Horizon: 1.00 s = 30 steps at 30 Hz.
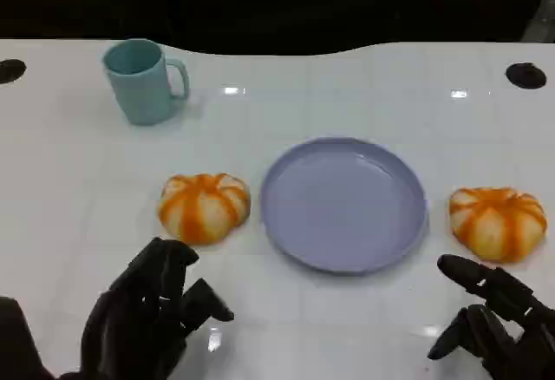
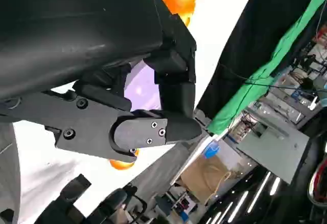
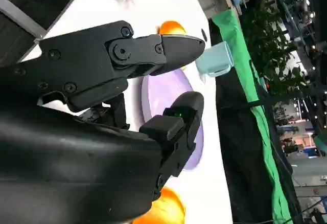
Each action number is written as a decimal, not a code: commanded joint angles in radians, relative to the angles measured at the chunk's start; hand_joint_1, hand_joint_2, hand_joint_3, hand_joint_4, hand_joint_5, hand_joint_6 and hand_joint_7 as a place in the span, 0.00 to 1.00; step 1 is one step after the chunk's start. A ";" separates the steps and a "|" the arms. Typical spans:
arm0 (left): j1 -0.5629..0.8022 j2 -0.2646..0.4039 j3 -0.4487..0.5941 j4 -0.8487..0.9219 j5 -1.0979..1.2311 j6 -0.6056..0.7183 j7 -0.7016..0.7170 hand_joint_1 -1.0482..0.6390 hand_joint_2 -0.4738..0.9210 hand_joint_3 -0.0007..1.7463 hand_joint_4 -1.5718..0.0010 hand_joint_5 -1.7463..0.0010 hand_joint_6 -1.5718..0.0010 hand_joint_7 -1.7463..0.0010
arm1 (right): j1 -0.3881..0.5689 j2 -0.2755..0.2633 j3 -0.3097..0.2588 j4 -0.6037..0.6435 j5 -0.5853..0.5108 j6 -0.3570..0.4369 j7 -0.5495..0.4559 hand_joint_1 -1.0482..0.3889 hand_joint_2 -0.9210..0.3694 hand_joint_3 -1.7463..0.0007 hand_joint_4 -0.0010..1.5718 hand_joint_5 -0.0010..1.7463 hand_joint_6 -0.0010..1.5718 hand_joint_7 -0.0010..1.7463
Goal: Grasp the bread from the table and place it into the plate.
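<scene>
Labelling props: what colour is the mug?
Light teal mug; clearest in the head view.

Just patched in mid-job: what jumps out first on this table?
Two orange-striped bread rolls flank an empty lavender plate: the left roll just ahead of the left hand, the right roll just ahead of the right hand. Both hands are open, holding nothing. A teal mug stands at the far left.
</scene>
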 commanded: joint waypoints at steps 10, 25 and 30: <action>0.001 0.015 0.007 -0.012 -0.001 0.021 0.008 0.30 1.00 0.21 0.54 0.00 0.58 0.23 | 0.003 -0.017 -0.007 0.000 0.004 -0.003 0.003 0.20 0.00 0.83 0.39 0.86 0.57 0.28; -0.018 0.058 -0.014 0.040 0.064 -0.125 -0.151 0.29 1.00 0.10 0.68 0.16 0.68 0.51 | 0.002 -0.011 -0.001 -0.001 0.012 0.003 0.005 0.21 0.00 0.83 0.38 0.86 0.57 0.28; -0.062 0.224 -0.111 0.044 0.493 -0.468 -0.133 0.28 1.00 0.11 0.82 0.46 0.72 0.81 | -0.004 -0.007 0.006 -0.002 -0.009 -0.002 -0.012 0.21 0.00 0.83 0.38 0.86 0.57 0.28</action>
